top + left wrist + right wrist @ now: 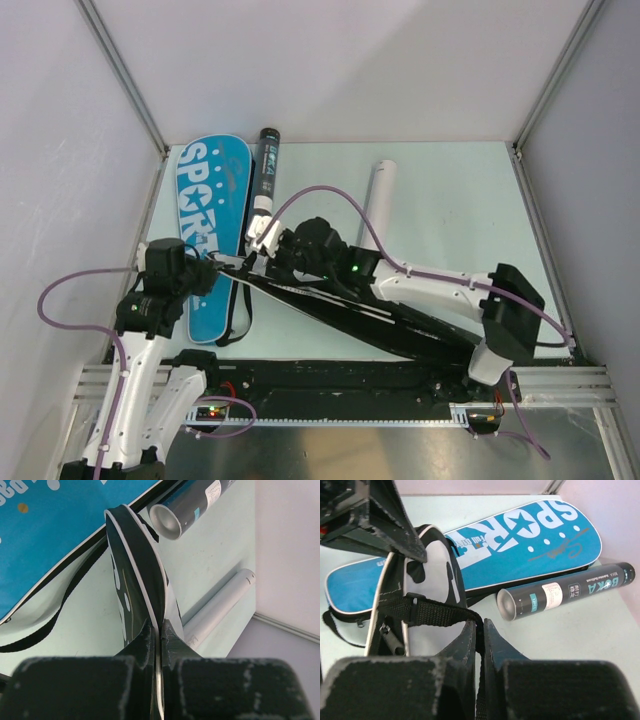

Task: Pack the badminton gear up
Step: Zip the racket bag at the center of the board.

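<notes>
The black "SPORT" racket cover (350,310) lies diagonally across the near table, with its left end raised. My left gripper (218,268) is shut on that end's piped edge (135,580), and the edge runs between the fingertips (159,630). My right gripper (266,243) is shut on the cover's black webbing strap (430,611), at a point (480,630) beside the left gripper's fingers (385,525). The blue "SPORT" cover (212,230) lies flat at the left. The black teal-printed tube (266,170) lies beside it and the white tube (380,200) lies to its right. No rackets or shuttlecocks show.
Grey walls close in the table at the left, back and right, with aluminium posts (125,75) at the corners. A black rail (340,385) runs along the near edge. The blue cover's black strap (236,320) loops on the table near the left arm.
</notes>
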